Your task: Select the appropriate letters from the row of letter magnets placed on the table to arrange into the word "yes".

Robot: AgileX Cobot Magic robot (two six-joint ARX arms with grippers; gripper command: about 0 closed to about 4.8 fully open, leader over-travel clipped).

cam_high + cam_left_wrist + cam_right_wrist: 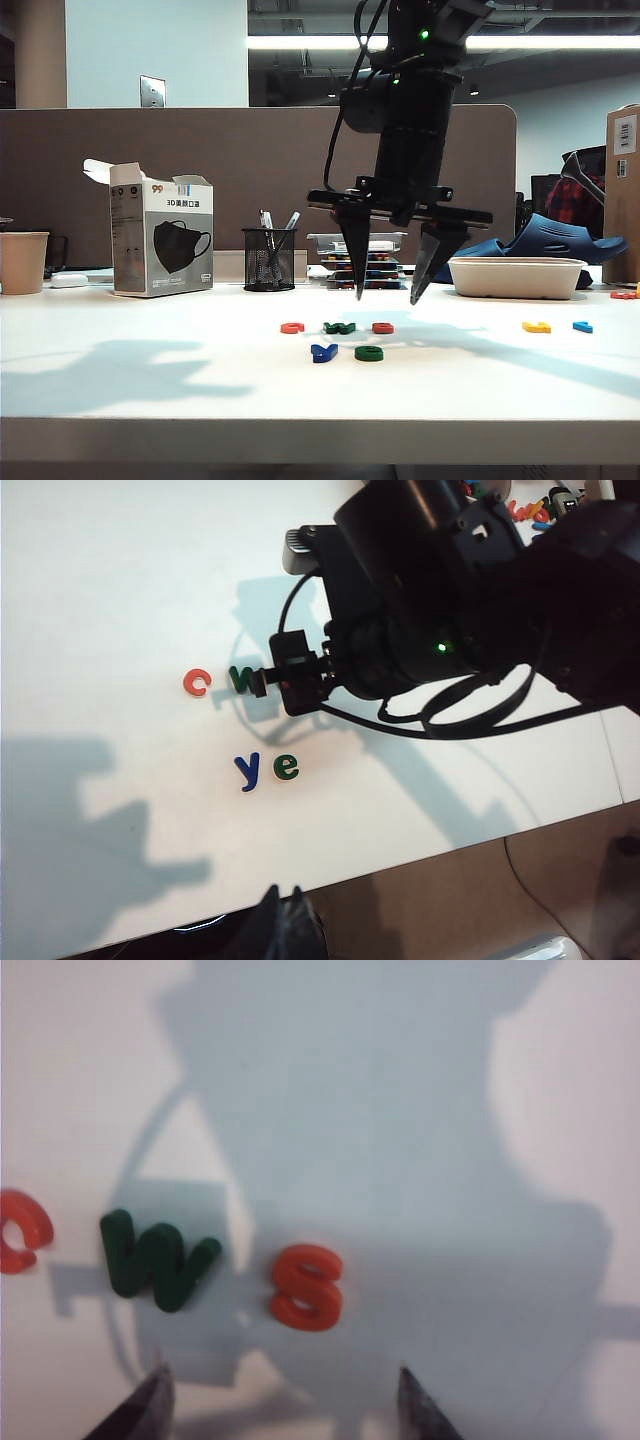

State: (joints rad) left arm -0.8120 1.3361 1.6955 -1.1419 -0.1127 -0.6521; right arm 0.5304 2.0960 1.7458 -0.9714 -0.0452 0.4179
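The right gripper (388, 295), jaws spread wide above the small orange-red plastic s (307, 1286), risks nudging the neighbouring dark green plastic w (157, 1258) if it descends off-centre, while the left gripper (283, 920) hangs near the table's front edge, its jaws shut.

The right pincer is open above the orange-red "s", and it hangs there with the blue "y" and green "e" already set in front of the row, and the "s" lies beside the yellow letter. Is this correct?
One point is wrong: the "s" lies beside the dark green "w", not the yellow letter, as the right wrist view shows. The right pincer is open above it; "y" and "e" are in front.
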